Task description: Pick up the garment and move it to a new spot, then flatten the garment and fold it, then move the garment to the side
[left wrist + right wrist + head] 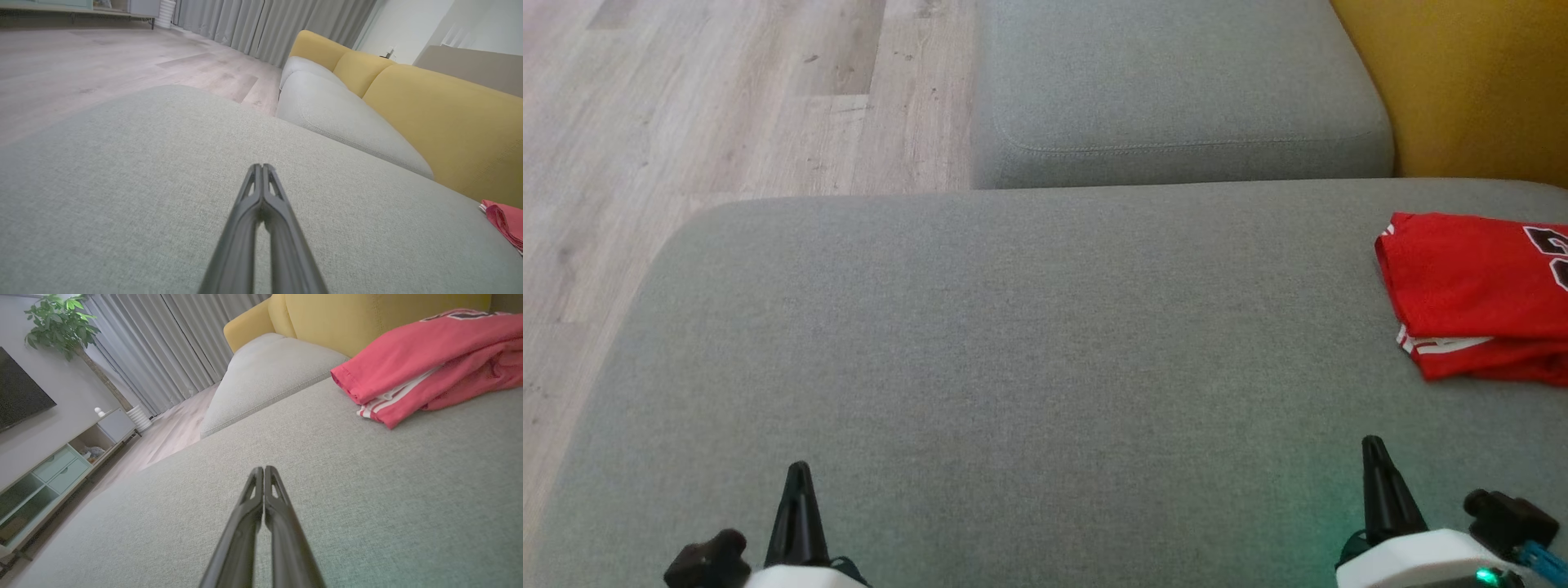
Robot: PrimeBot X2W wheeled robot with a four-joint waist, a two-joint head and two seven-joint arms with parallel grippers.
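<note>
Looking at the big grey seat cushion [1013, 343], I see the garment [1478, 294] lying on its far right part, close to the yellow backrest [1462, 82]. The garment is red and folded in some layers, with white stripes on one hem and a dark number with white outline on top. My left hand [799, 467] is over the near left part of the cushion, fingers pressed together, grasping nothing. My right hand [1372, 441] is over the near right part, also clenched and empty, well apart from the garment, with plain grey fabric between them. Beyond the cushion's far edge is a second grey cushion [1176, 82], and on the cushion's left the wooden floor [686, 106].
</note>
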